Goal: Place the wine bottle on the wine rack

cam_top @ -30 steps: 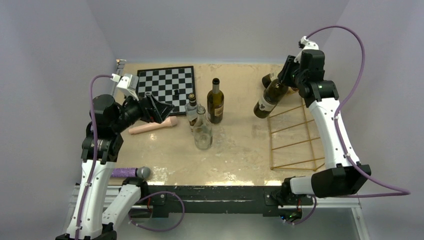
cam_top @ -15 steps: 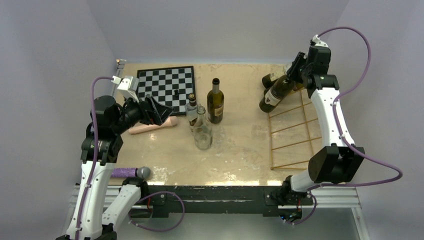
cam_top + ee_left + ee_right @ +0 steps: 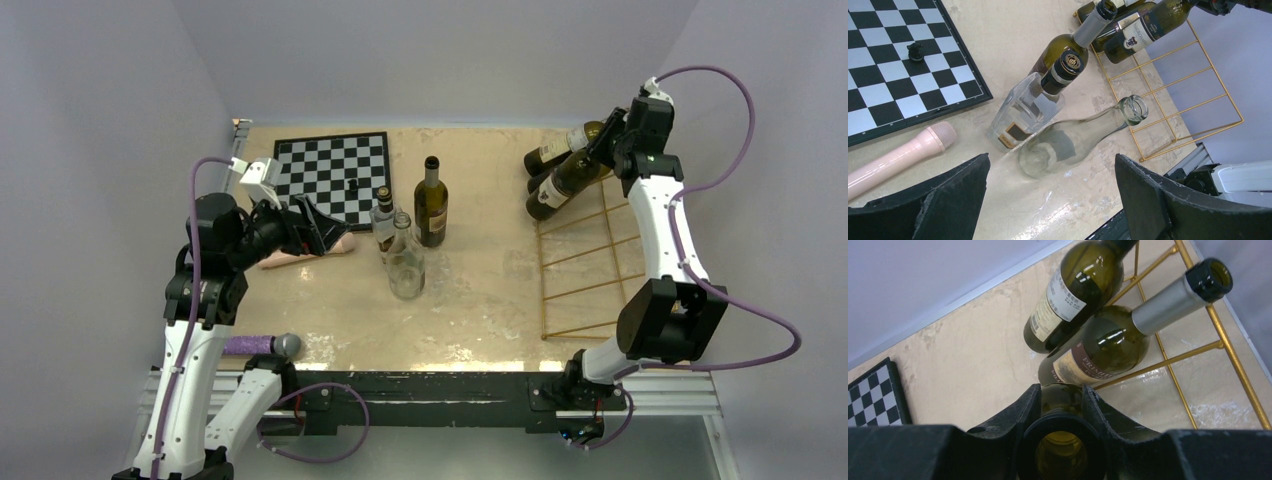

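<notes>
Green glass wine bottle (image 3: 562,184): I held it tilted at upper right, right gripper (image 3: 1061,396) clamped on its neck. This aligned it with two racked bottles (image 3: 1070,295) on the gold wire wine rack (image 3: 1220,344). Left gripper (image 3: 1050,200) stood idle, fingers apart.

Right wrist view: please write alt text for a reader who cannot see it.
The right gripper clamps the neck of a green wine bottle, seen mouth-on at the bottom edge. Beyond it, a silver-necked bottle and a white-labelled bottle lie on the gold wine rack; a chessboard corner shows at left.
</notes>
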Robot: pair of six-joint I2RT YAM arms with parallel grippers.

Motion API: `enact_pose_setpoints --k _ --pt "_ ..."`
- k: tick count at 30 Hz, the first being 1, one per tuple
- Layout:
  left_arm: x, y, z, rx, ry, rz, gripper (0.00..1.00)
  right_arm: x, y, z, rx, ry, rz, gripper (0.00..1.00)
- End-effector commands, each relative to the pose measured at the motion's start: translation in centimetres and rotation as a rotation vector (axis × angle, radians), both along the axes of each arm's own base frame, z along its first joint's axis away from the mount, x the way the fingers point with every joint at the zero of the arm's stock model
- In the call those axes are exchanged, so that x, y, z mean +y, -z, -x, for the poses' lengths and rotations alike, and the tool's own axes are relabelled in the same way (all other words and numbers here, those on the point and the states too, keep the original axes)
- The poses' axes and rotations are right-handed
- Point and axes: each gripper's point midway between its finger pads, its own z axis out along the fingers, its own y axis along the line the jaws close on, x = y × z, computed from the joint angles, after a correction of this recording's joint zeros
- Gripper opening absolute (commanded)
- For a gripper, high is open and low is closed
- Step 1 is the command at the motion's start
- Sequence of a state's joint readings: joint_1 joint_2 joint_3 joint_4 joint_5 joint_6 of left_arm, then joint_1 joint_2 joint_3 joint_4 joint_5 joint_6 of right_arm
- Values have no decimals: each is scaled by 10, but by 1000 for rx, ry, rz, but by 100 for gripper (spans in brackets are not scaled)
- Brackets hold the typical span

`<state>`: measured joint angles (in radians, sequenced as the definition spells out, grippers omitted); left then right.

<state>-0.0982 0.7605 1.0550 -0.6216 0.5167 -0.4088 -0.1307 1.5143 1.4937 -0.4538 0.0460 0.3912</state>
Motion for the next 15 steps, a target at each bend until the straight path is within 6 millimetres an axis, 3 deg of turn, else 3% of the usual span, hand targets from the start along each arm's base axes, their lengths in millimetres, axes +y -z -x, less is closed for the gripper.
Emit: enact_pose_setpoints --k 1,15 --pt "1 1 1 1 -9 5 99 -2 -25 -16 -142 9 -48 0" --pt "4 9 6 20 -16 -14 99 -11 24 -8 -73 55 -84 0"
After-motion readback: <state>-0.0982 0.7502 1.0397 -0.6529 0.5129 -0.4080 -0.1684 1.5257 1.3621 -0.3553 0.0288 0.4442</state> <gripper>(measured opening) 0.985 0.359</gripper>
